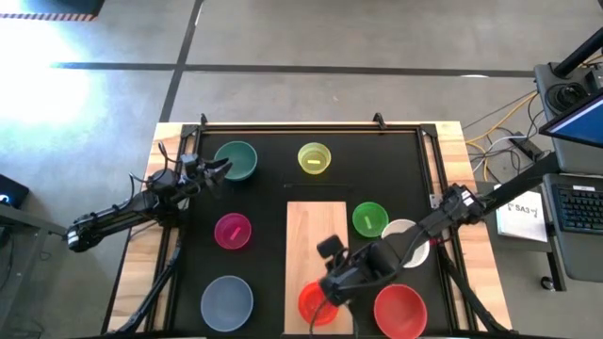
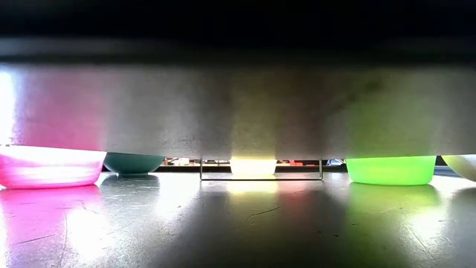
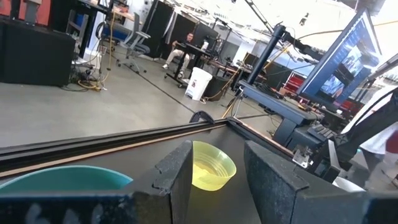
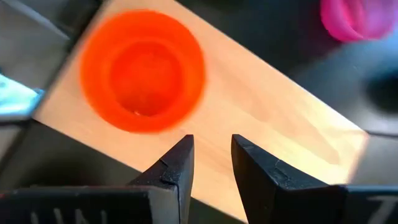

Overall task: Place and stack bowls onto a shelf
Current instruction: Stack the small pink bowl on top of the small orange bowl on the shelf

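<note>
The right gripper (image 1: pixel 332 285) hangs over the near end of the shelf (image 1: pixel 317 235), its two fingers (image 4: pixel 177 163) parted by a narrow gap and holding nothing. The orange-red bowl (image 1: pixel 316 303) stands upright on that end of the board, just beside the fingertips and apart from them; in the right wrist view it lies just ahead of the open fingers, with bare wood under the gap. The red bowl (image 1: pixel 399 310) sits on the black tabletop (image 1: pixel 259 193) just beside the shelf, on the outer side of the right gripper. The white bowl (image 1: pixel 403 232) lies under the right arm, farther back along it, with the bright green bowl (image 1: pixel 369 218) touching or nearly touching it, beside the shelf's far half.

The left gripper (image 1: pixel 219 170) waits at the far left of the table, its fingers (image 3: pixel 176 169) spread and empty. The teal bowl (image 1: pixel 237 160) is right at its tips, and the yellow bowl (image 3: pixel 211 165) shows through the gap between the fingers, farther off. The magenta bowl (image 1: pixel 233 231) and the grey-blue bowl (image 1: pixel 227 300) lie nearer the front, between the left arm and the shelf, both clear of either gripper
</note>
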